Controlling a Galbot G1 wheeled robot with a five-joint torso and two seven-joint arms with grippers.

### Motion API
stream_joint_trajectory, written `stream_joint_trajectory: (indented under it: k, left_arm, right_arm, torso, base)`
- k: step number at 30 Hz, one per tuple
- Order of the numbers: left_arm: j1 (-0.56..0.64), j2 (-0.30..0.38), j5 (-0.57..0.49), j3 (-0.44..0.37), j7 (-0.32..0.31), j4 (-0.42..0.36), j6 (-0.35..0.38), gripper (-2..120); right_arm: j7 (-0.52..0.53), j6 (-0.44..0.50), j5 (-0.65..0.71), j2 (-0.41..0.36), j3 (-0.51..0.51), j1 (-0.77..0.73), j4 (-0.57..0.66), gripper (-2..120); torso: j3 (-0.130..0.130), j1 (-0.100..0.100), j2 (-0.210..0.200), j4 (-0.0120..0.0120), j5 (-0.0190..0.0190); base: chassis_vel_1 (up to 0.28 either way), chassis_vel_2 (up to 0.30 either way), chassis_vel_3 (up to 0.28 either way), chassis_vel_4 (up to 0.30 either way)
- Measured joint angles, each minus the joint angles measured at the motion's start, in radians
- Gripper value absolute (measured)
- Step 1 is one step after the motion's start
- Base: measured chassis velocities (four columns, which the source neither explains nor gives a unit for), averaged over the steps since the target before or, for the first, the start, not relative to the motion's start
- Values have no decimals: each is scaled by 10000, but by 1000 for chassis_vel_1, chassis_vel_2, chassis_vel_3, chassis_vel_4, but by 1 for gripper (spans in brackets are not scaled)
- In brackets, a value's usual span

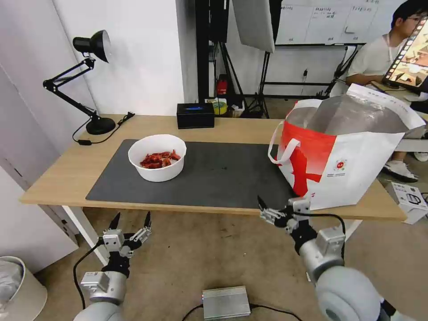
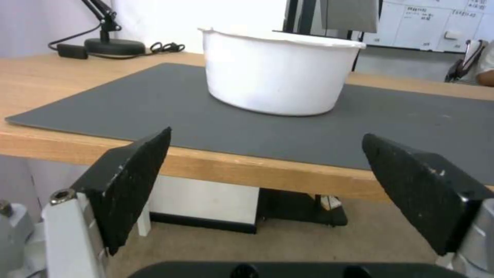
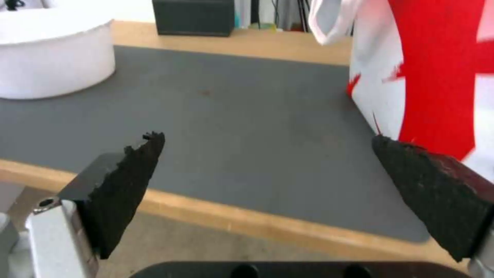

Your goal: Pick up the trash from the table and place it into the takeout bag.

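A white round bowl (image 1: 157,157) of red shell scraps, the trash, sits on the left half of the dark grey mat (image 1: 223,178) on the table (image 1: 67,174). The same bowl (image 2: 280,71) appears ahead in the left wrist view and at the edge of the right wrist view (image 3: 51,54). The takeout bag (image 1: 352,151), white and red with foil lining, stands open at the table's right end (image 3: 437,73). My left gripper (image 1: 132,219) hangs open below the front edge, short of the bowl. My right gripper (image 1: 278,207) is open at the front edge beside the bag.
A black desk lamp (image 1: 84,76) stands at the back left, a black box (image 1: 195,115) at the back middle. On the floor lie a silver box (image 1: 225,302), a white bin (image 1: 18,285) and a small carton (image 1: 408,200). A person sits behind the bag.
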Motion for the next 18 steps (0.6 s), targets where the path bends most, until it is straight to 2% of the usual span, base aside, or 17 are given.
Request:
stream_joint_trajectory:
  k: [4, 18]
  left_arm:
    - [-37, 83, -81, 0, 2, -31, -4, 100]
    - [78, 143, -126, -75, 2, -186, -4, 100]
  right_arm:
    - [405, -54, -58, 67, -122, -413, 129, 100]
    - [513, 43, -349, 219, -233, -725, 72, 100]
  torso:
    - [0, 0, 0, 1, 1]
    - [1, 1, -1, 0, 1]
  base:
    - [0, 0, 0, 0]
    - [0, 0, 0, 0]
